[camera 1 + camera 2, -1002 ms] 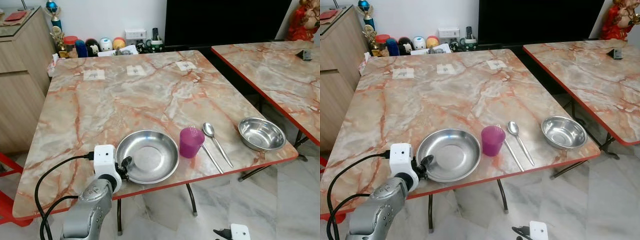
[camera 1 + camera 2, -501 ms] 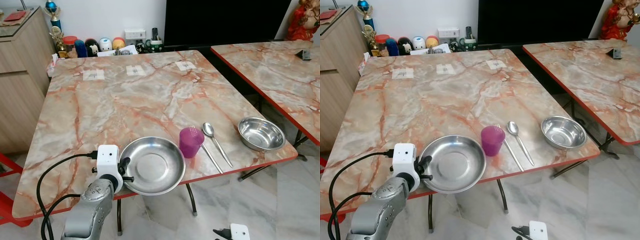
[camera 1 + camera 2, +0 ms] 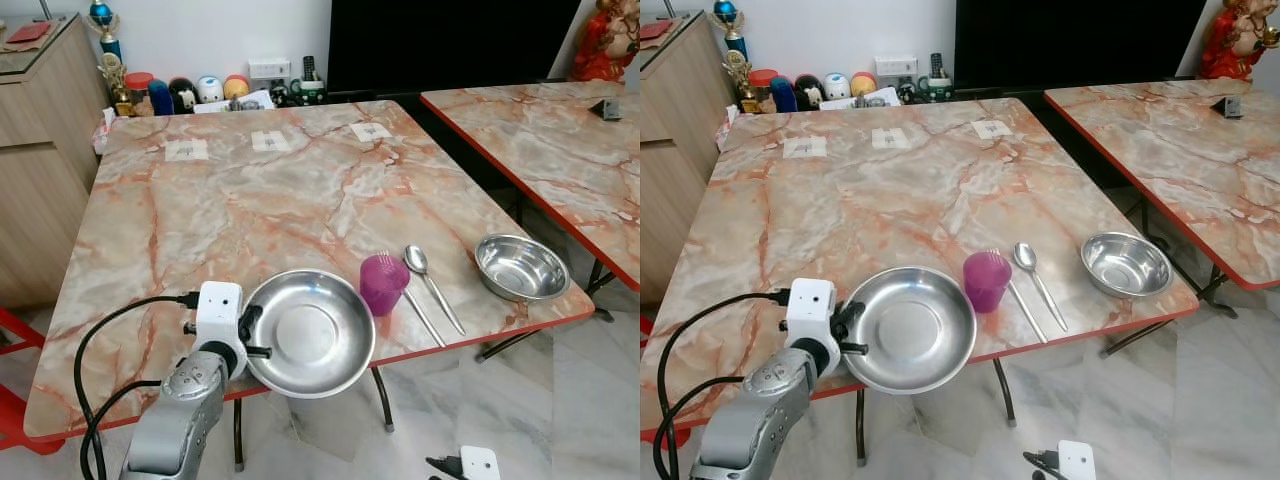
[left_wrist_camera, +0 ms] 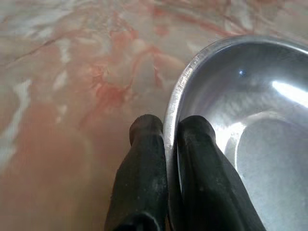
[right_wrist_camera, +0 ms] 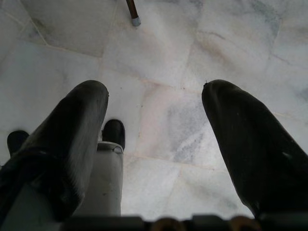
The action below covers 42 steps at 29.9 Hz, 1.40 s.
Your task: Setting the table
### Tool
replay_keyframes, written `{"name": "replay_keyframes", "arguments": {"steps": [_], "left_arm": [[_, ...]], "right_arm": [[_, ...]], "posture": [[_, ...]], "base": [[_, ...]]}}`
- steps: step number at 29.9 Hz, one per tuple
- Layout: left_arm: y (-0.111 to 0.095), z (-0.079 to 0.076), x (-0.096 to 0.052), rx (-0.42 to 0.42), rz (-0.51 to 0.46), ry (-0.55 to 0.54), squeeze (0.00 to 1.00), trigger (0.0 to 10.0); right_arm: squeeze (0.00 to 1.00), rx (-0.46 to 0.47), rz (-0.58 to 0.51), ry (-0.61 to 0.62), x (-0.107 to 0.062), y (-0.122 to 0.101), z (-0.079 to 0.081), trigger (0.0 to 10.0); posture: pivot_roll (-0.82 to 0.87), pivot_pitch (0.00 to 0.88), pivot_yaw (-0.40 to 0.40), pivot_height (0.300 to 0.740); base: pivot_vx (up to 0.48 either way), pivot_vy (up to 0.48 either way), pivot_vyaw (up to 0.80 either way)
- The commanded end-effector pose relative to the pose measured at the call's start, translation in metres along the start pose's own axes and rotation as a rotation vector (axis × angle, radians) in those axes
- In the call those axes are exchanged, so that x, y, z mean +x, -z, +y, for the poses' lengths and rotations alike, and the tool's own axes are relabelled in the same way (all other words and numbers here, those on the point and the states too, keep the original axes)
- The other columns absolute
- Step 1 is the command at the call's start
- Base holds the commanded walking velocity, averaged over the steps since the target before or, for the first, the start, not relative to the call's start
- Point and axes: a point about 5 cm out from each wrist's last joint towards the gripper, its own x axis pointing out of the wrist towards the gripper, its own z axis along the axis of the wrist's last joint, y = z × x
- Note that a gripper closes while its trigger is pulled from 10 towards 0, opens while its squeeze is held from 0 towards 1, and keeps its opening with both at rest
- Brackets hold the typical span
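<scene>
My left gripper [image 3: 250, 335] is shut on the left rim of a round steel plate [image 3: 310, 333]. The plate is lifted a little, and its near side juts out past the marble table's front edge [image 3: 440, 343]. In the left wrist view both black fingers [image 4: 144, 159] pinch the plate's rim [image 4: 174, 103]. Just right of the plate stands a purple cup [image 3: 383, 283], then a fork [image 3: 426, 319] and a spoon [image 3: 430, 281]. A steel bowl [image 3: 521, 267] sits near the front right corner. My right gripper [image 5: 154, 96] hangs open over the floor.
A second marble table [image 3: 560, 140] stands to the right across a narrow gap. A wooden cabinet [image 3: 40, 150] is at the left. Jars and small toys [image 3: 190, 92] line the wall behind the table. Three paper tags [image 3: 272, 141] lie on the far part.
My left gripper has lifted the steel plate and drawn it right and toward me, so it now overhangs the front edge. The cup, fork, spoon and bowl have stayed put.
</scene>
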Motion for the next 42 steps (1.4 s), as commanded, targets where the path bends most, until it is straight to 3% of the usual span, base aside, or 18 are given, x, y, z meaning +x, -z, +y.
{"name": "replay_keyframes", "arguments": {"steps": [1,7,9,10,12,14,17,24,25,26,28,34,42], "left_arm": [[0.012,0.015,-0.004,-0.026,0.022,-0.069,0.00,0.0],[0.015,0.020,-0.010,-0.089,-0.010,-0.097,0.00,0.0],[0.014,0.025,-0.012,-0.197,-0.053,-0.121,0.00,0.0],[0.014,0.029,-0.013,-0.293,-0.083,-0.141,0.00,0.0],[0.015,0.035,-0.015,-0.373,-0.115,-0.162,0.00,0.0],[0.015,0.036,-0.015,-0.388,-0.122,-0.165,0.00,0.0],[0.017,0.049,-0.020,-0.509,-0.175,-0.228,0.00,0.0],[0.017,0.056,-0.025,-0.579,-0.247,-0.250,0.00,0.0],[0.016,0.055,-0.026,-0.620,-0.271,-0.243,0.00,1.3],[0.014,0.053,-0.027,-0.660,-0.292,-0.225,0.00,10.0],[0.011,0.049,-0.027,-0.736,-0.325,-0.193,0.00,10.0],[0.013,0.048,-0.030,-0.795,-0.345,-0.175,0.00,10.0],[0.006,0.057,-0.045,-0.705,-0.382,-0.166,0.00,10.0]], "right_arm": [[0.00,0.002,0.010,0.011,-0.001,0.003,-0.003,10.0],[0.00,0.000,0.012,0.012,-0.001,0.003,-0.005,10.0],[0.00,-0.002,0.012,0.013,-0.001,0.003,-0.005,10.0],[0.00,-0.003,0.012,0.013,-0.001,0.003,-0.005,10.0],[0.00,-0.003,0.011,0.014,-0.001,0.002,-0.006,10.0],[0.00,-0.003,0.011,0.014,-0.001,0.002,-0.006,10.0],[0.00,-0.006,0.012,0.015,-0.001,0.002,-0.006,10.0],[0.00,-0.007,0.014,0.014,-0.001,0.003,-0.006,10.0],[0.00,-0.003,0.016,0.018,-0.001,0.003,-0.007,10.0],[0.00,-0.001,0.017,0.020,-0.001,0.004,-0.007,10.0],[0.00,0.001,0.020,0.025,-0.001,0.005,-0.009,10.0],[0.00,0.003,0.023,0.030,-0.002,0.006,-0.013,10.0],[0.00,0.008,0.024,0.035,-0.002,0.005,-0.016,10.0]], "posture": [[0.12,0.091,-0.075,0.740],[0.13,0.090,-0.081,0.740],[0.12,0.087,-0.082,0.740],[0.12,0.084,-0.084,0.740],[0.12,0.080,-0.085,0.740],[0.12,0.080,-0.085,0.740],[0.13,0.072,-0.087,0.740],[0.12,0.066,-0.091,0.740],[0.13,0.062,-0.093,0.740],[0.12,0.060,-0.094,0.740],[0.13,0.057,-0.095,0.740],[0.12,0.057,-0.096,0.740],[0.13,0.076,-0.104,0.740]], "base": [[0.000,0.000,0.00],[0.000,0.000,0.00],[0.000,0.000,0.00],[0.000,0.000,0.00],[0.000,0.000,0.00],[0.000,0.000,0.00],[0.000,0.000,0.00],[0.000,0.000,0.00],[0.000,0.000,0.00],[0.000,0.000,0.00],[0.000,0.000,0.00],[0.000,0.000,0.00],[0.000,0.000,0.00]]}}
